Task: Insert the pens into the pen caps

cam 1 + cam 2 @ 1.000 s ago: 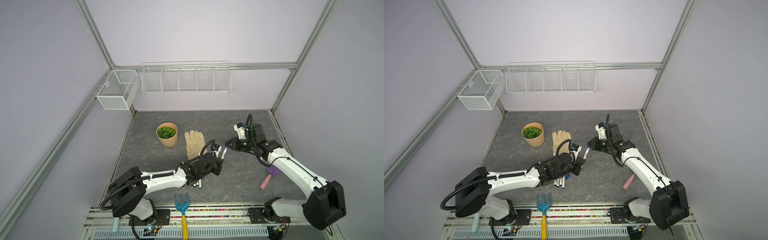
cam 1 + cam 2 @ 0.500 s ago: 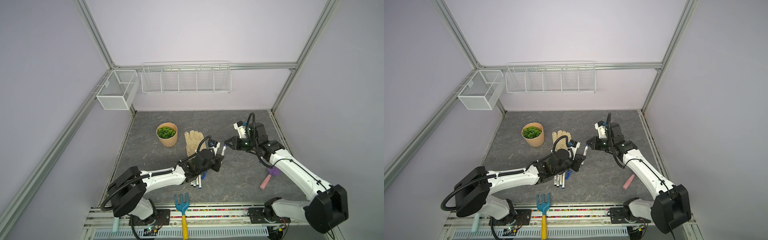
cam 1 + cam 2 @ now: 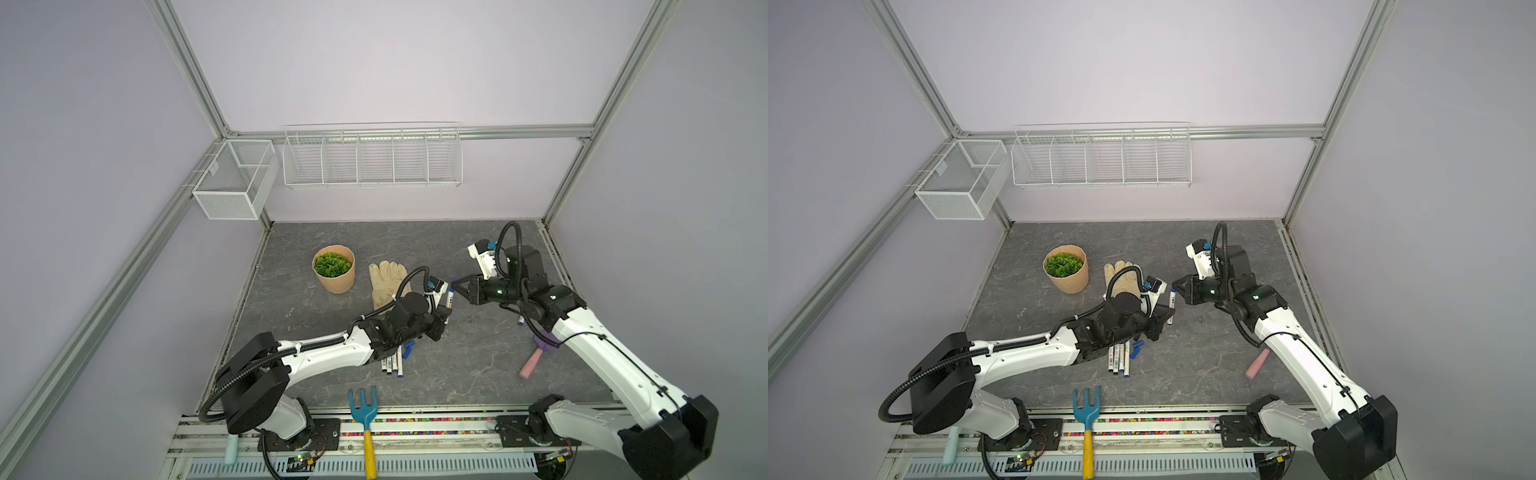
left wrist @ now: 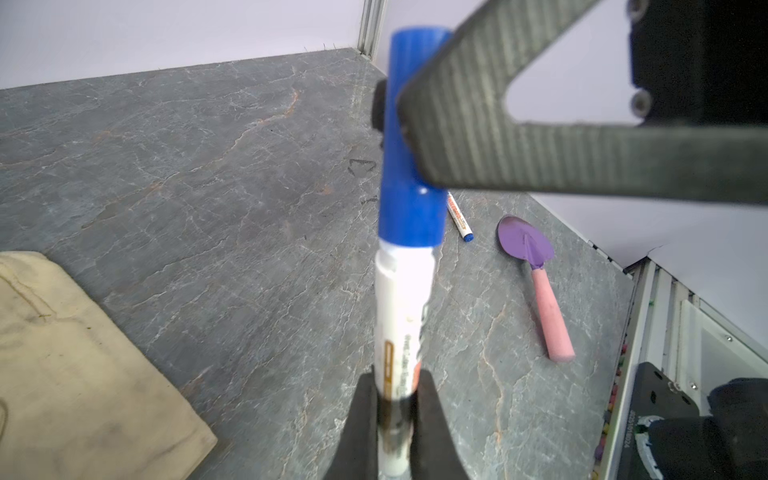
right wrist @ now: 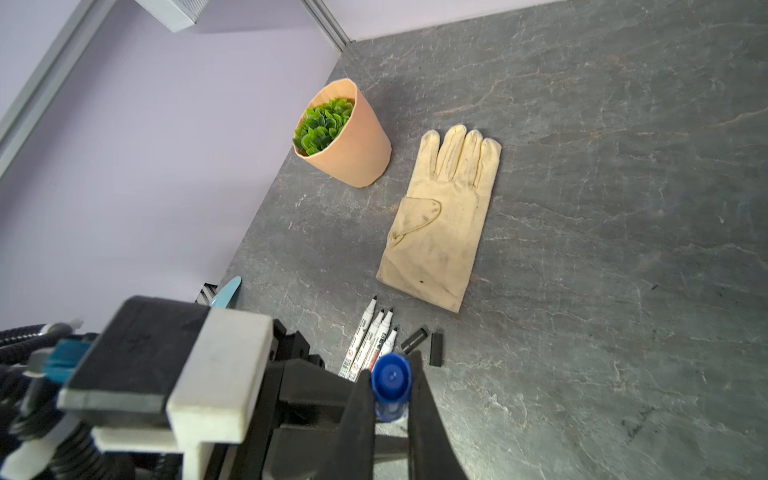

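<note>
Left jaws, clamped shut on the lower barrel of a white pen (image 4: 401,332), angle it up off the counter (image 3: 478,374) so its writing end meets the right jaws. These are pinched shut across the sides of a blue cap (image 4: 409,137), a grip that leaves the cap's mouth free. The cap's mouth sits over the pen's tip and close against the white shoulder, so the pair looks all but pushed home. The meeting takes place in mid-air just right of centre in both top views, pen (image 3: 449,297) and arms facing each other. That is probably because each part needs its own grip to be pressed along one line.

Below centre, partly under the left arm, four bare-tipped pens (image 5: 370,336) lie side by side, with two black caps (image 5: 415,338) and loose blue caps (image 3: 408,348) close by, apparently waiting their turn. Another pen (image 3: 520,321) lies alone at right of centre; whether it is capped cannot be told. A glove (image 3: 386,278) and potted plant (image 3: 333,270) sit at upper centre-left, well clear of the work. A purple trowel (image 3: 536,357) lies at lower right and a blue hand fork (image 3: 365,409) at the counter's bottom edge.
</note>
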Available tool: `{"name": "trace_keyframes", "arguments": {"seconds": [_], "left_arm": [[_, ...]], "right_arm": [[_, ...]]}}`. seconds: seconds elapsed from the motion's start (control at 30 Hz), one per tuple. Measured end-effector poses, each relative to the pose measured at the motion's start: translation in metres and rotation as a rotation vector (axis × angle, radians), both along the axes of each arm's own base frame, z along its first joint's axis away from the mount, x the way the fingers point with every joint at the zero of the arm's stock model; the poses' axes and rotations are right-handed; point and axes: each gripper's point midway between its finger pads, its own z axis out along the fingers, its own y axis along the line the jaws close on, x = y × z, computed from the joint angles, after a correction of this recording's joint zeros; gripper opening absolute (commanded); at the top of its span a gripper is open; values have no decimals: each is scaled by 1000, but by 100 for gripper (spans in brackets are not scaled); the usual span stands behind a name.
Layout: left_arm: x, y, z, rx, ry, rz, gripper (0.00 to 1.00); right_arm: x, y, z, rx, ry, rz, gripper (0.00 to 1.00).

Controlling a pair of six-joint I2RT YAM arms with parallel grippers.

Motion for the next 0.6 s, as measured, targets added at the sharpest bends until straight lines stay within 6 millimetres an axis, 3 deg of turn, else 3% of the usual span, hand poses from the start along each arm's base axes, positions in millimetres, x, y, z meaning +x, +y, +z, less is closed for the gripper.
{"name": "trace_keyframes", "arguments": {"seconds": [0.6], "left_arm": [[-13,19,-27,218,-34,-55,0]], "right_arm": [[-18,11,-28,-198,59,101,8]]}}
